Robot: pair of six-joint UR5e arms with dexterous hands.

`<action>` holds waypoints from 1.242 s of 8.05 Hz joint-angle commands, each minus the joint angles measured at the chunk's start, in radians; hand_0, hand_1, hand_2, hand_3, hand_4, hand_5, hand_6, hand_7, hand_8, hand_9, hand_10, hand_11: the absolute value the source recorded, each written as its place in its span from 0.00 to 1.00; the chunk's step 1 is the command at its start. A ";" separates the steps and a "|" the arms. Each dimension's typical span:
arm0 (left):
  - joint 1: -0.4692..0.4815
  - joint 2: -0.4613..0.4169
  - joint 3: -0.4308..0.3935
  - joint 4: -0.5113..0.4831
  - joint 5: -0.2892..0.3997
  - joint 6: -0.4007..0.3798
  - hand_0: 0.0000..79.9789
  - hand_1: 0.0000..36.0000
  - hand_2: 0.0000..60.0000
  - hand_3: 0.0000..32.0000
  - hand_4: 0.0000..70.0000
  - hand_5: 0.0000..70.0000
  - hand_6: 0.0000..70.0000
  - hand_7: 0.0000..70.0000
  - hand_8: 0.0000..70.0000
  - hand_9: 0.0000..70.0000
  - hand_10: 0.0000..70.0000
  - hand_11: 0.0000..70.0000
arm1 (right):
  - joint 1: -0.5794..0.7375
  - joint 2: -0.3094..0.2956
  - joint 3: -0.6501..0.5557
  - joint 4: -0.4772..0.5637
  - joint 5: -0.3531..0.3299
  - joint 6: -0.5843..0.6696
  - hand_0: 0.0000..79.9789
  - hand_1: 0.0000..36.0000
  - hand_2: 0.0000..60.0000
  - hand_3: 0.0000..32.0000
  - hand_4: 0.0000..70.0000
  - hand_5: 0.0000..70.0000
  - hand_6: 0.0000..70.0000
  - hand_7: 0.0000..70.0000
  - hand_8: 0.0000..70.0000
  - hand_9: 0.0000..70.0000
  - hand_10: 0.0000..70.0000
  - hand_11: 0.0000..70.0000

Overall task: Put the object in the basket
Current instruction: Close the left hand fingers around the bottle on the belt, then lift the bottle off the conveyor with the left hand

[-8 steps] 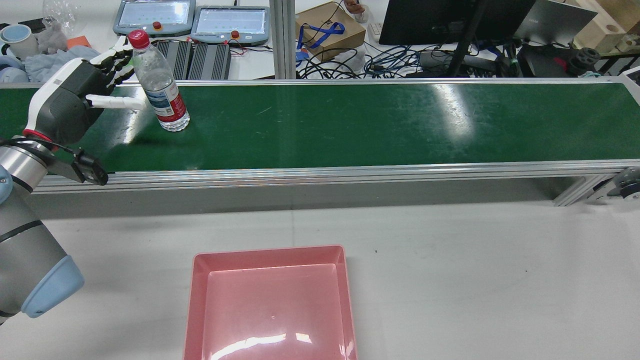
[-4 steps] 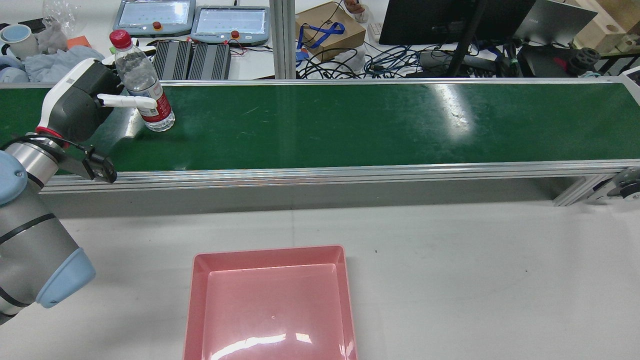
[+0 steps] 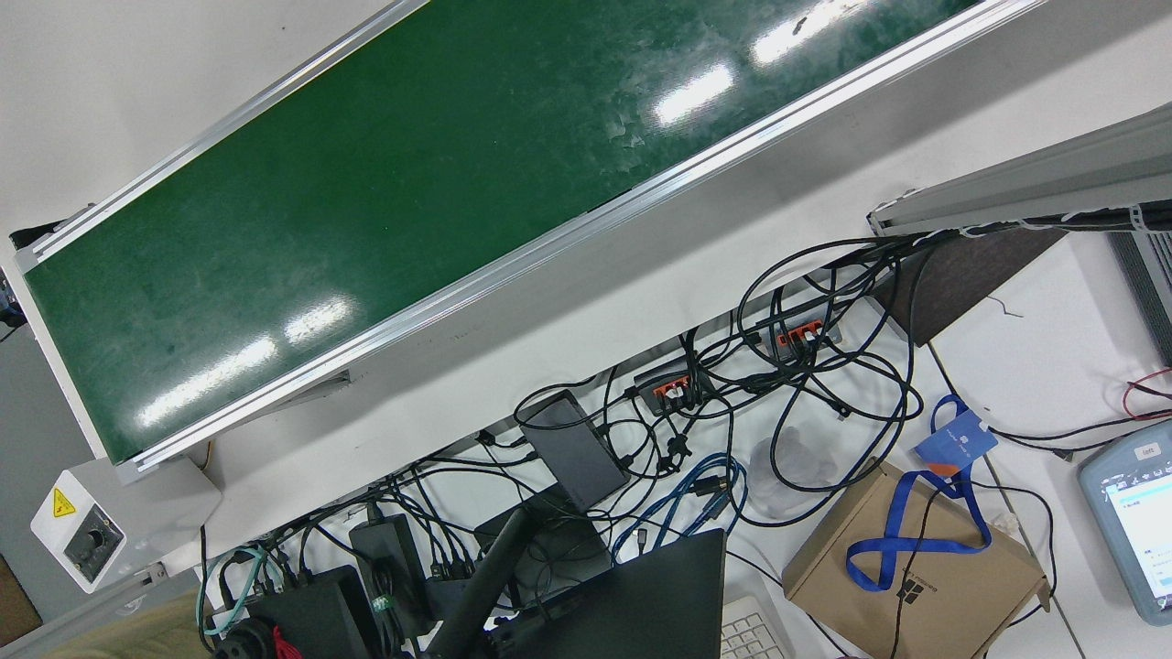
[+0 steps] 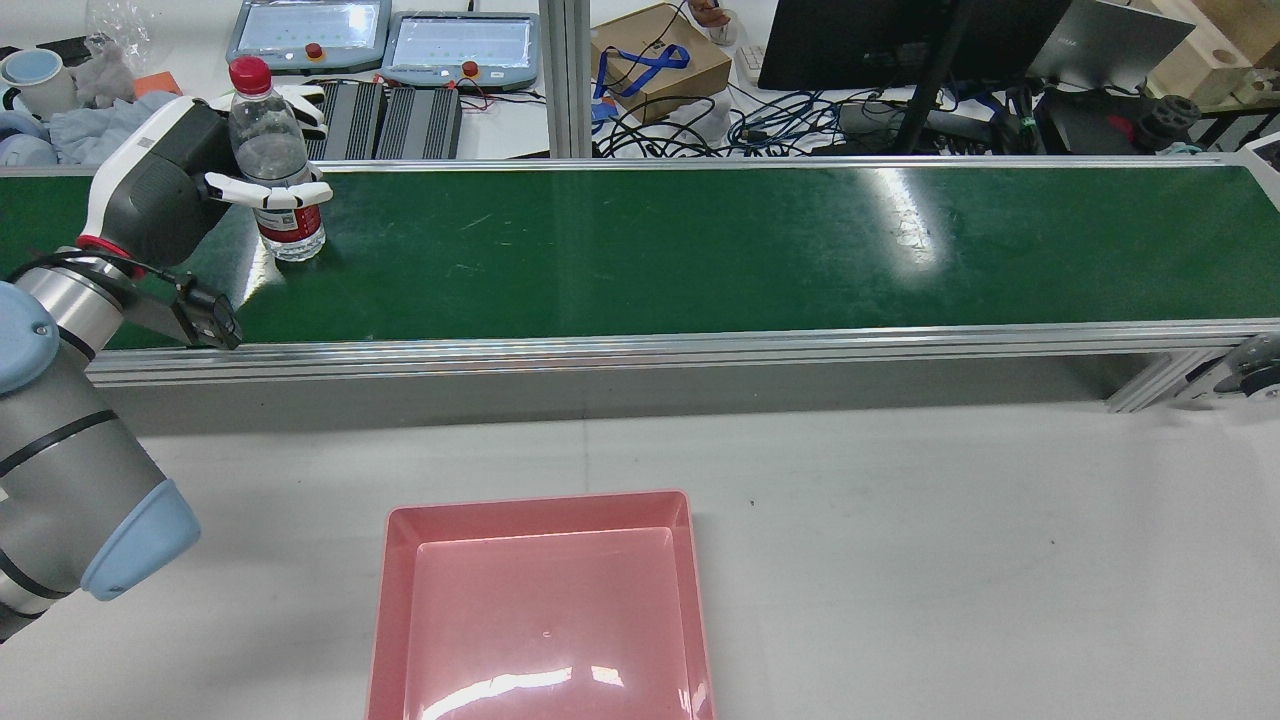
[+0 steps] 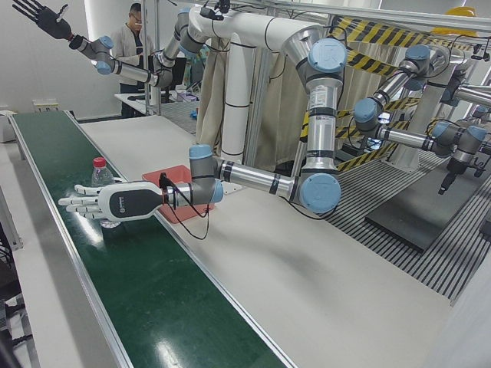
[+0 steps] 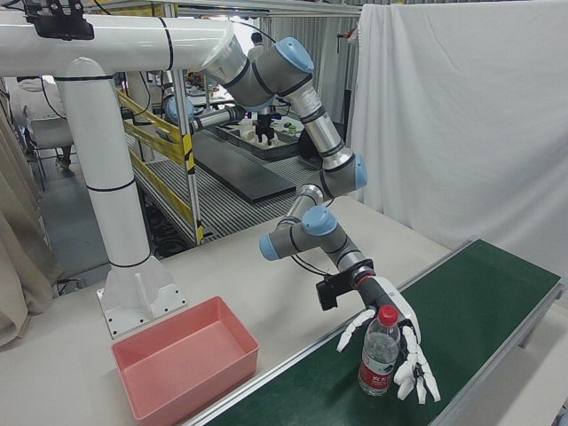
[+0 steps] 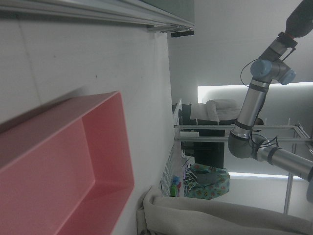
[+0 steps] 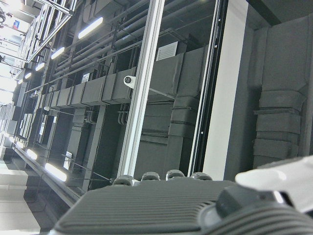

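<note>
Green conveyor belt (image 4: 700, 250), lab station. Water bottle (image 4: 272, 165) now standing upright on belt, no longer tilting. Left hand (image 4: 175, 180) curling fingers (image 4: 285, 195) around bottle; grasp forming. Pink basket (image 4: 400, 540) waiting well apart from bottle. Right hand (image 5: 46, 17) raised, spread, idling.

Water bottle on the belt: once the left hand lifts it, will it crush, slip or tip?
The water bottle looks like thin clear plastic, so it may dent under a hard squeeze. It seems mostly empty, probably light. Tall and narrow-based, it could tip if the left hand nudges it; its smooth wall may slip.
</note>
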 commanded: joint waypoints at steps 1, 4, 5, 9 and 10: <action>-0.012 -0.027 -0.001 0.036 -0.001 0.007 1.00 1.00 1.00 0.00 1.00 0.98 0.95 1.00 0.90 1.00 0.98 1.00 | 0.000 0.000 0.000 -0.001 0.000 0.000 0.00 0.00 0.00 0.00 0.00 0.00 0.00 0.00 0.00 0.00 0.00 0.00; -0.059 -0.022 -0.125 0.096 0.099 -0.003 0.99 1.00 1.00 0.00 0.94 0.93 0.91 1.00 0.87 1.00 0.95 1.00 | 0.002 0.000 0.000 0.001 0.000 0.000 0.00 0.00 0.00 0.00 0.00 0.00 0.00 0.00 0.00 0.00 0.00 0.00; -0.090 -0.012 -0.233 0.124 0.156 -0.001 0.98 1.00 1.00 0.00 0.88 0.90 0.87 1.00 0.84 1.00 0.95 1.00 | 0.000 0.000 0.000 -0.001 0.000 0.000 0.00 0.00 0.00 0.00 0.00 0.00 0.00 0.00 0.00 0.00 0.00 0.00; 0.012 0.103 -0.667 0.378 0.232 0.097 0.97 1.00 1.00 0.00 0.77 0.85 0.82 0.97 0.84 1.00 0.95 1.00 | 0.000 0.000 0.000 0.001 0.000 0.000 0.00 0.00 0.00 0.00 0.00 0.00 0.00 0.00 0.00 0.00 0.00 0.00; 0.088 0.109 -0.735 0.432 0.227 0.164 0.99 1.00 1.00 0.00 0.77 0.85 0.82 0.97 0.84 1.00 0.96 1.00 | 0.000 0.000 0.000 0.001 0.000 0.000 0.00 0.00 0.00 0.00 0.00 0.00 0.00 0.00 0.00 0.00 0.00 0.00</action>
